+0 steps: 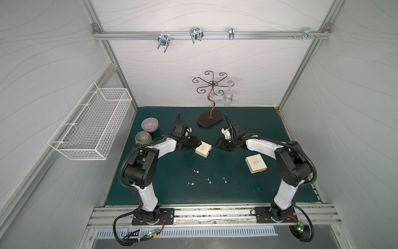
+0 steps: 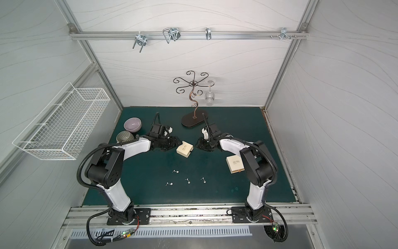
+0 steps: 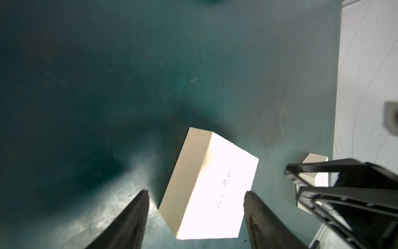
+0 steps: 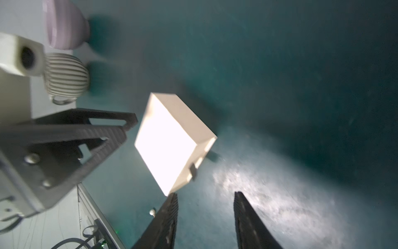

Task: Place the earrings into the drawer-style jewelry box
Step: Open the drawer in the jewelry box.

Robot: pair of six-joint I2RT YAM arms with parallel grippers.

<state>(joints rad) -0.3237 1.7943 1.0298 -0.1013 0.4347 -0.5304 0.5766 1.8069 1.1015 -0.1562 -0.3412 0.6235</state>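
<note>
- Both arms reach in over the green desk point(image 1: 172, 194) and meet at the centre jewelry box point(image 1: 203, 149), a small cream box lying flat and turned at an angle.
- The left tool point(image 1: 195, 143) is released. Its wrist view point(image 3: 196, 191) shows two dark fingers point(image 3: 137, 215) spread wide, straddling the near end of the box point(image 3: 206, 183). One finger sits right at the box's edge, and the other has desk showing between it and the box.
- The right tool point(image 1: 218, 145) faces it from the opposite side, also released and holding nothing. Its fingers point(image 4: 247, 215) stand apart with bare desk between them, one tip just beside a corner of the box point(image 4: 170, 140).
- That same wrist view catches a little pull tab point(image 4: 193, 170) on the box's side face.
- The second jewelry box point(image 1: 255, 163) lies well apart, near the right arm's elbow, with no tool on it.
- The earrings point(image 1: 208, 180), all four, lie loose on the desk between the two arms. They are nearer the arm bases than either box and well apart from both tools.
- The lilac bowl point(image 1: 150, 124) and ribbed cup point(image 1: 142, 137) stand together at the far left of the desk.
</note>
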